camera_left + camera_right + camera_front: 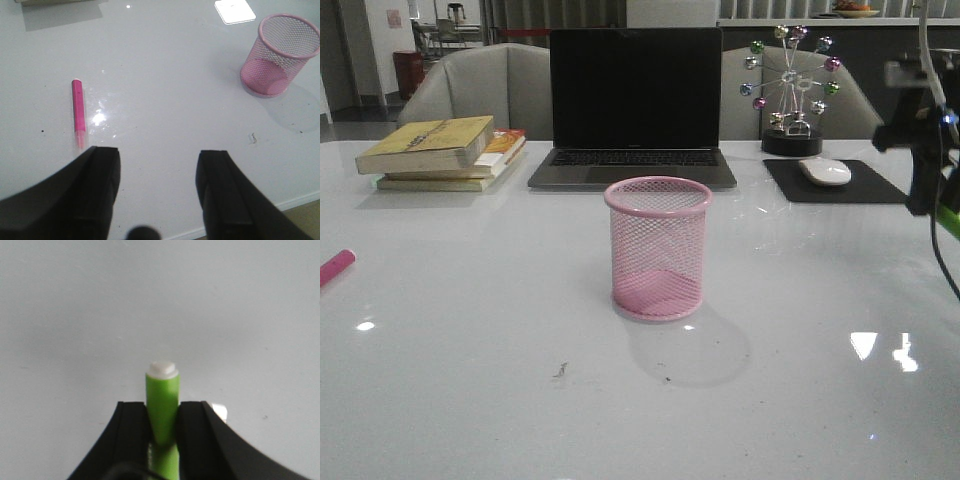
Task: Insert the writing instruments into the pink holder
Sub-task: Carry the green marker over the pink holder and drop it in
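Observation:
The pink wire-mesh holder [658, 249] stands upright and empty in the middle of the white table; the left wrist view shows the holder [280, 54] from above. The magenta pen [336, 267] lies flat at the table's left edge, and in the left wrist view the magenta pen [78, 111] sits just beyond my left finger. My left gripper [157, 172] is open over bare table with nothing in it. My right gripper [163, 412] is shut on the green pen [162, 400], whose whitish cap points away. In the front view a sliver of the green pen [948, 222] shows at the right edge under the right arm.
Behind the holder sit an open laptop [634, 105], a stack of books [442, 152] at back left, and a white mouse [826, 171] on a black pad with a ball ornament [791, 90] at back right. The table's near edge [300, 200] shows below my left gripper.

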Tool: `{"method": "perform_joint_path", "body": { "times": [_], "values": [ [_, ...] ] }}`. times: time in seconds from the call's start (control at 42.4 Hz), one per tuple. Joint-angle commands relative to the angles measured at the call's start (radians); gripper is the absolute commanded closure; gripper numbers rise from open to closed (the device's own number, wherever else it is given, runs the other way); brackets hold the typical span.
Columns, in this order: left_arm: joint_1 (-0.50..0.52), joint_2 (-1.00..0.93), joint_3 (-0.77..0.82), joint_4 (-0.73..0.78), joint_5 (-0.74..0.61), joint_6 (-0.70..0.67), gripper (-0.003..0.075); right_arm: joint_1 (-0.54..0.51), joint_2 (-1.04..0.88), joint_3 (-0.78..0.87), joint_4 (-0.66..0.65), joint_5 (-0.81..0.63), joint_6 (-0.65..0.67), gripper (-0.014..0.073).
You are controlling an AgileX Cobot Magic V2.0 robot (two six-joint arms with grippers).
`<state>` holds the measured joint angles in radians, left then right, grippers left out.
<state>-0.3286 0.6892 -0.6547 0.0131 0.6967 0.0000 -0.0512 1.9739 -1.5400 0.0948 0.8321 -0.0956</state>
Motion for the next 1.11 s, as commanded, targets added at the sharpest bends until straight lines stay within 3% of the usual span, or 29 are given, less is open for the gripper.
{"method": "perform_joint_path", "body": {
  "times": [0.0,0.212,0.353,0.683,0.801,0.966,1.084],
  "values": [
    [-0.009,0.001,-0.026,-0.001,-0.062,0.0,0.032,0.068,-0.202,0.058,0.098,-0.163,-0.07,0.0475],
    [-0.009,0.001,-0.026,-0.001,-0.062,0.0,0.032,0.266,-0.465,0.325,0.181,-0.602,-0.111,0.0475],
    [-0.009,0.001,-0.026,-0.001,-0.062,0.0,0.032,0.411,-0.552,0.433,0.181,-0.798,-0.111,0.0475],
    [-0.009,0.001,-0.026,-0.001,-0.062,0.0,0.032,0.63,-0.482,0.612,0.181,-1.331,-0.11,0.0473],
    [-0.009,0.001,-0.026,-0.001,-0.062,0.0,0.032,0.648,-0.41,0.623,0.181,-1.431,-0.106,0.0473],
    [-0.009,0.001,-0.021,-0.001,-0.073,0.0,0.032,0.648,-0.308,0.623,0.18,-1.465,-0.106,0.0468],
    [-0.009,0.001,-0.013,-0.001,-0.085,0.0,0.032,0.648,-0.271,0.623,0.18,-1.462,-0.103,0.0388]
  ]
}}
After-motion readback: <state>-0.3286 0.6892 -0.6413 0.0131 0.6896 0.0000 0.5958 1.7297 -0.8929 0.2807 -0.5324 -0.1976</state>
